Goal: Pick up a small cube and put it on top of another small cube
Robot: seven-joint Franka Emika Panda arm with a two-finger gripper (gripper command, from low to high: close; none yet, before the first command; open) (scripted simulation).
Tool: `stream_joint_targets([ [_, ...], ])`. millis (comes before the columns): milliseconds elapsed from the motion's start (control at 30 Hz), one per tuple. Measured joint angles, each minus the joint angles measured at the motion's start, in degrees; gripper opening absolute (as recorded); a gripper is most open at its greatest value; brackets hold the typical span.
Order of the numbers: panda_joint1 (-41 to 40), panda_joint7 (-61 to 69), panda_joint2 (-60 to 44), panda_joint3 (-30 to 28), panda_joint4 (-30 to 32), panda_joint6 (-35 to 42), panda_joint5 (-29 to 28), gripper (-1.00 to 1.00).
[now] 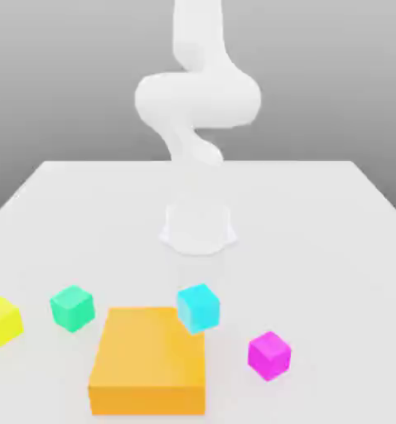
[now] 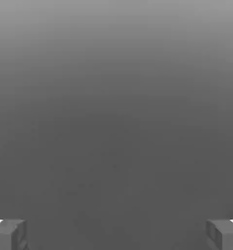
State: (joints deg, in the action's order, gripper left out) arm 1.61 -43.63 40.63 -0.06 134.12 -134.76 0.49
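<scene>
Jaws spread wide, nothing between fingertips (image 2: pixel 9 235); gripper (image 2: pixel 116 234) faces bare grey ground in hand view.

White arm (image 1: pixel 197 99) rises from base (image 1: pixel 198 228) at mid table (image 1: pixel 317 215).

Pink cube (image 1: pixel 269 355) sits on table near front edge, toward exterior view's right, well apart from jaws, untouched.

Cyan cube (image 1: pixel 198 307) just beside orange block (image 1: pixel 149 359), at its far right corner; touching or not, cannot tell.

Green cube (image 1: pixel 72 307) left of block. Yellow cube (image 1: pixel 2 321) at far left edge.
</scene>
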Motion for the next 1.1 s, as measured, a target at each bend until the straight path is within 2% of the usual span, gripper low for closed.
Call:
stream_joint_targets([
  [467, 7.98, 11.89, -29.48, 1.54, 13.19, -16.80, 1.84, 0.00],
  [700, 11.02, 15.45, -44.00, 3.11, 19.72, -25.13, -0.48, 0.00],
  [933, 12.69, 14.60, -58.53, 1.40, 18.86, -36.12, -3.12, 0.00],
  [967, 12.86, 14.53, -59.80, 1.22, 18.62, -37.15, -3.21, -1.00],
  [1100, 12.84, 14.45, -59.80, 1.23, 18.62, -37.13, -3.29, -1.00],
])
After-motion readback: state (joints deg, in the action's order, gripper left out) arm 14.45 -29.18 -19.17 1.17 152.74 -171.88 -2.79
